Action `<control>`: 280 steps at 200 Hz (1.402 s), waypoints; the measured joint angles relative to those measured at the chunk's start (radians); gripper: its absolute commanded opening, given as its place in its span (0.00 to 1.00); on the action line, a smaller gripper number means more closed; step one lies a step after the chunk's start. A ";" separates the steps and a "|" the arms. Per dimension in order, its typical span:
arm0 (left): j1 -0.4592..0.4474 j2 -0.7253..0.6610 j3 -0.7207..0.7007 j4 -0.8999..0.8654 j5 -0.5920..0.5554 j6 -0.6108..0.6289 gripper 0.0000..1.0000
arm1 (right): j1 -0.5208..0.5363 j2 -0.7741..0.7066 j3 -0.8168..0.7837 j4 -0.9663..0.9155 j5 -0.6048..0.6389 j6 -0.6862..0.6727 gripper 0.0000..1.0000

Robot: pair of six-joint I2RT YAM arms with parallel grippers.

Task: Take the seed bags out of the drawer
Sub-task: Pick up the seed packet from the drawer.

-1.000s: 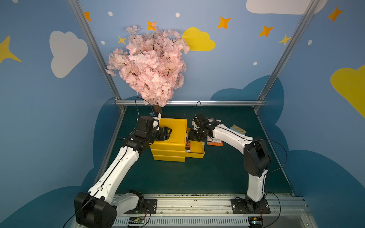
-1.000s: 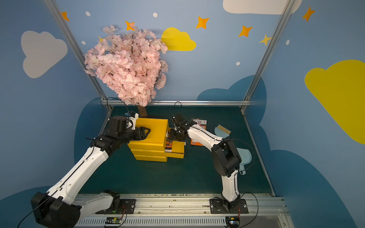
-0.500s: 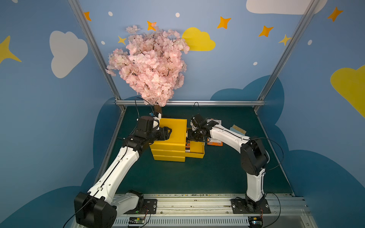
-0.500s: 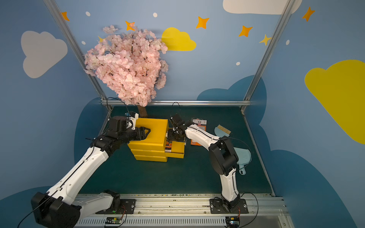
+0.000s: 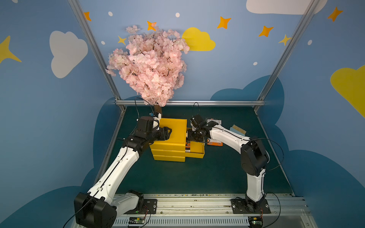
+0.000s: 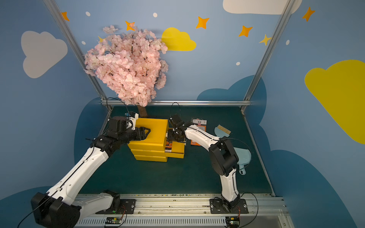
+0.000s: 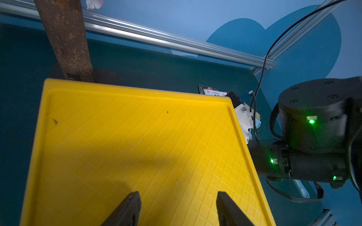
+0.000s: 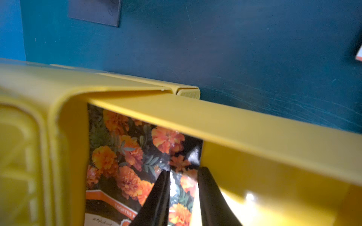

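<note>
The right pincer (image 8: 184, 171) is shown lowered into the pulled-out middle drawer (image 8: 235, 125) of a yellow plastic three-drawer cabinet (image 5: 171, 136). Its black fingers are set narrow, and whether anything is pinched cannot be told. A flat glossy seed bag printed with orange marigolds (image 8: 125, 156) is seen lying in the drawer, under and ahead of the tips, which stand at one of its long edges. Its long axis is judged roughly parallel to the fingers. The left pincer (image 7: 178, 193) is held wide and empty over the cabinet's ribbed top, so the right arm is the nearer. An orange-backed seed bag (image 6: 198, 141) is seen on the dark green mat (image 6: 177, 173) beside the right forearm. The marigold bag's printed end is cut off, and anything beneath it is hidden.
</note>
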 measured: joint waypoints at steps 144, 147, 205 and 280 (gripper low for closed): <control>0.000 0.003 0.000 0.000 0.000 0.000 0.67 | -0.003 -0.028 -0.079 0.092 -0.029 0.039 0.21; 0.000 0.003 0.000 0.000 0.000 0.000 0.67 | -0.005 -0.032 -0.087 0.101 -0.033 0.042 0.19; 0.000 0.005 0.000 0.003 0.002 0.000 0.67 | -0.033 -0.079 -0.183 0.211 -0.089 0.089 0.00; 0.000 0.005 0.000 0.005 0.002 0.000 0.67 | -0.067 -0.160 -0.188 0.145 -0.104 0.057 0.00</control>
